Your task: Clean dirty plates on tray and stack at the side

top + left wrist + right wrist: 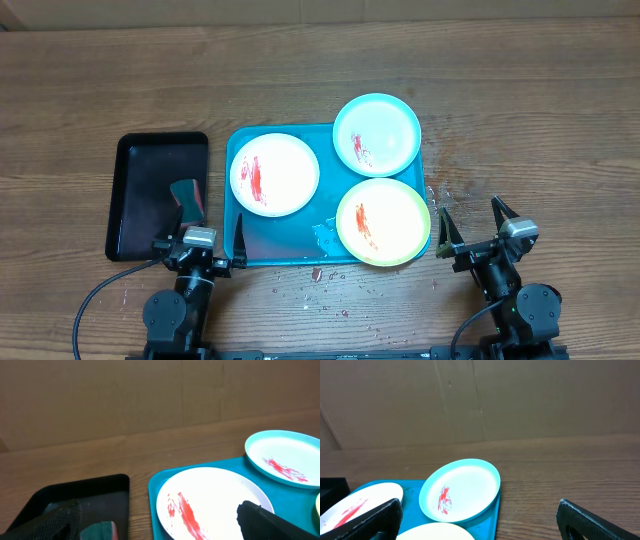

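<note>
Three plates with red smears lie on the teal tray point(285, 235): a cream-rimmed plate point(274, 174) at left, a light blue plate point(377, 134) at the back right, overhanging the rim, and a yellow-green plate point(383, 221) at the front right. My left gripper point(198, 262) is open and empty at the tray's front left corner. My right gripper point(478, 238) is open and empty, right of the yellow-green plate. The left wrist view shows the cream plate point(210, 502) and blue plate point(287, 457). The right wrist view shows the blue plate point(460, 489).
A smaller black tray point(150, 175) lies left of the teal tray, with a teal and red sponge point(188, 199) on its right side. Small crumbs and droplets are scattered on the wood in front of and right of the teal tray.
</note>
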